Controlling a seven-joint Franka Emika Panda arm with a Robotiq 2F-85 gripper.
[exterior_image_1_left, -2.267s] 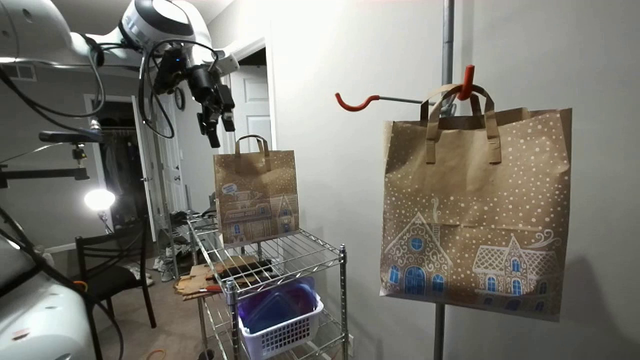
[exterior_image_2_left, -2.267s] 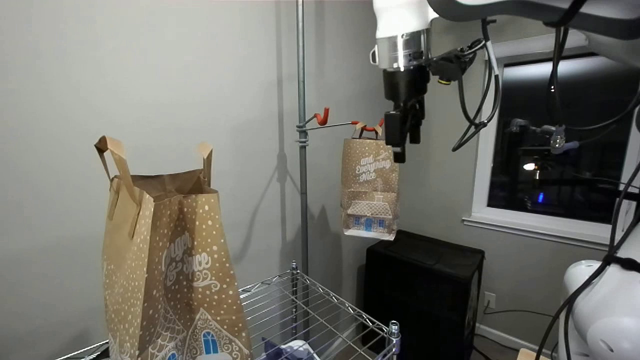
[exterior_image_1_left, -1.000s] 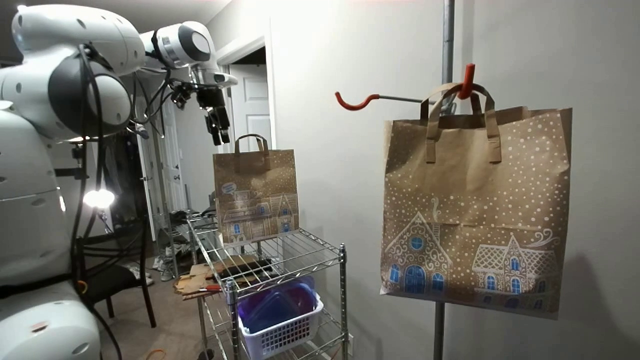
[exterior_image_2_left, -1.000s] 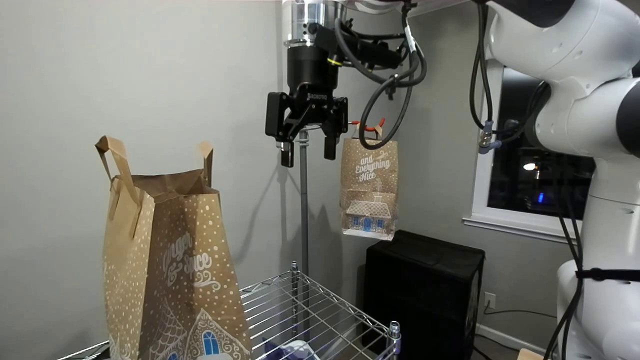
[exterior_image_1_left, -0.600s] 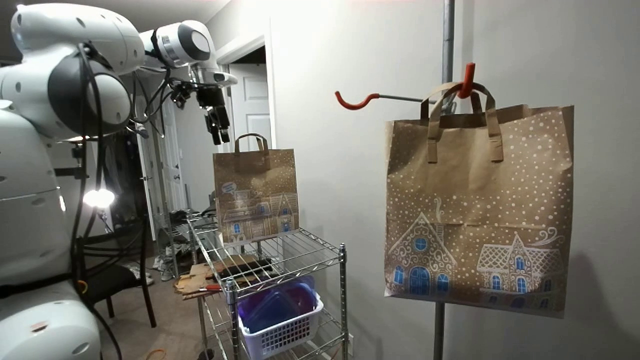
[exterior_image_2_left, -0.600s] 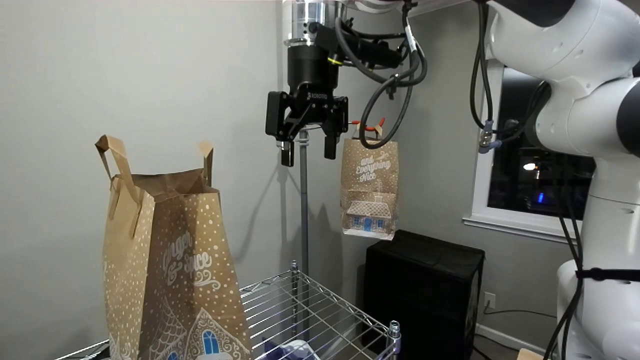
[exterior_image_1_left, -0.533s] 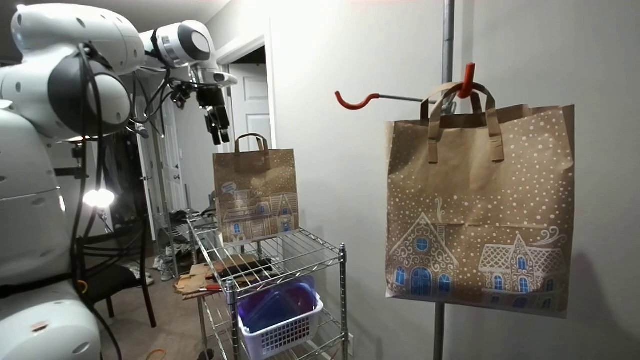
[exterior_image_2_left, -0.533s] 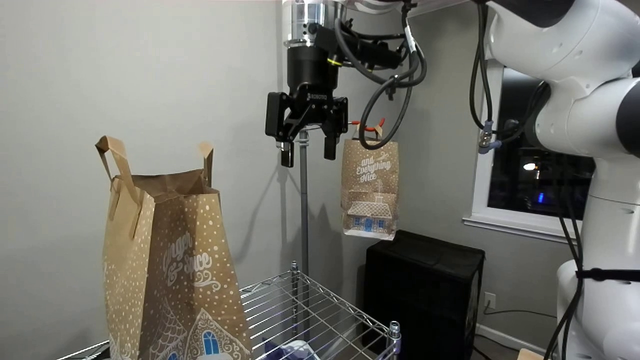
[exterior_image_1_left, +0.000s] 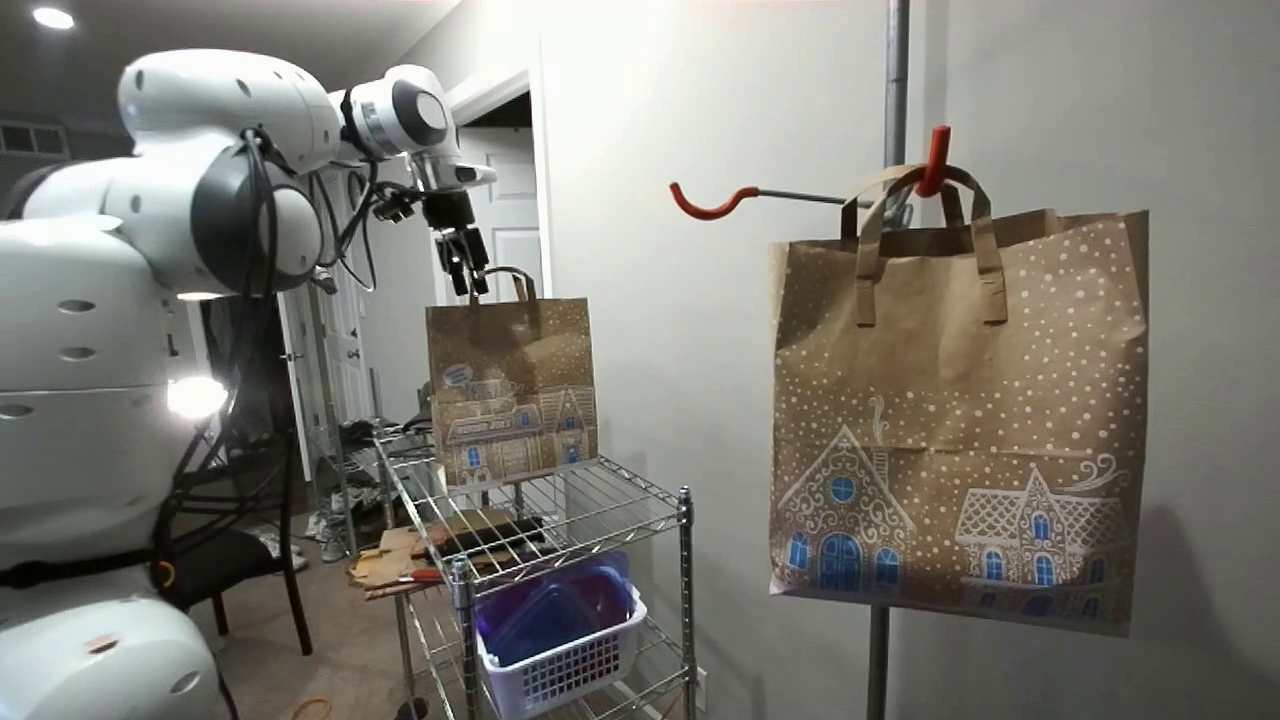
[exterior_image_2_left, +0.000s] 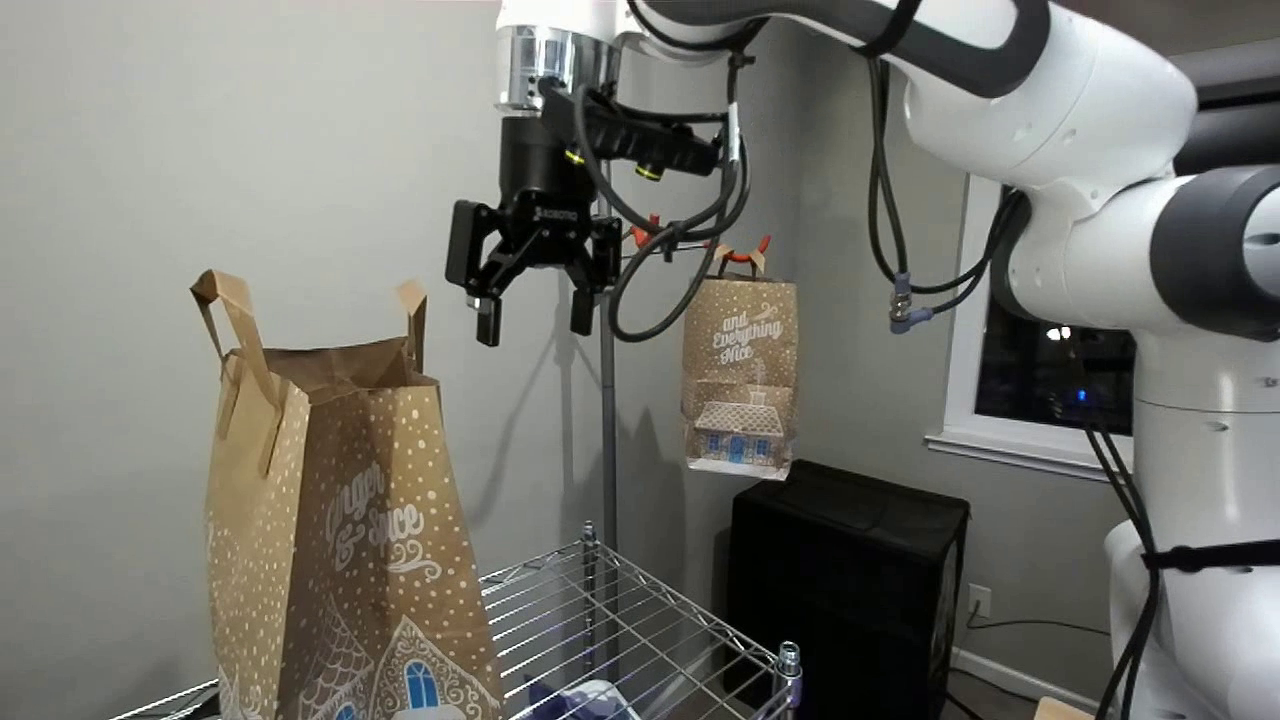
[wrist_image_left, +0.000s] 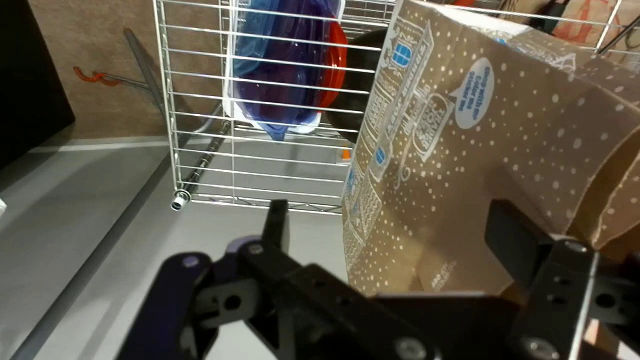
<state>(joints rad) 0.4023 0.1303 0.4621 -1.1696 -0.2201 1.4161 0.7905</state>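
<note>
My gripper (exterior_image_2_left: 535, 318) is open and empty, pointing down above the wire shelf. A brown paper bag with white and blue house prints (exterior_image_2_left: 350, 530) stands upright on the shelf, its loop handles raised. The gripper is beside and slightly above this bag's top, apart from it in that view. In an exterior view the fingertips (exterior_image_1_left: 469, 284) overlap the near handle's outline; I cannot tell contact there. In the wrist view the bag's printed side (wrist_image_left: 450, 165) lies to the right, partly behind the right finger. A similar bag (exterior_image_1_left: 955, 430) hangs from an orange-tipped hook.
The wire shelf (exterior_image_1_left: 610, 510) holds a white basket (exterior_image_1_left: 565, 675) on its lower level. A grey pole (exterior_image_1_left: 895, 80) carries the hooks, with one bare orange hook (exterior_image_1_left: 712, 210) facing the shelf. A black box (exterior_image_2_left: 845, 570) stands below the hanging bag. A chair (exterior_image_1_left: 235, 560) stands behind.
The arm has swung towards the shelf bag; over the last half second the gripper moved closer to its handles and slightly down. The hanging bag has shifted slightly. The shelf bag has not moved.
</note>
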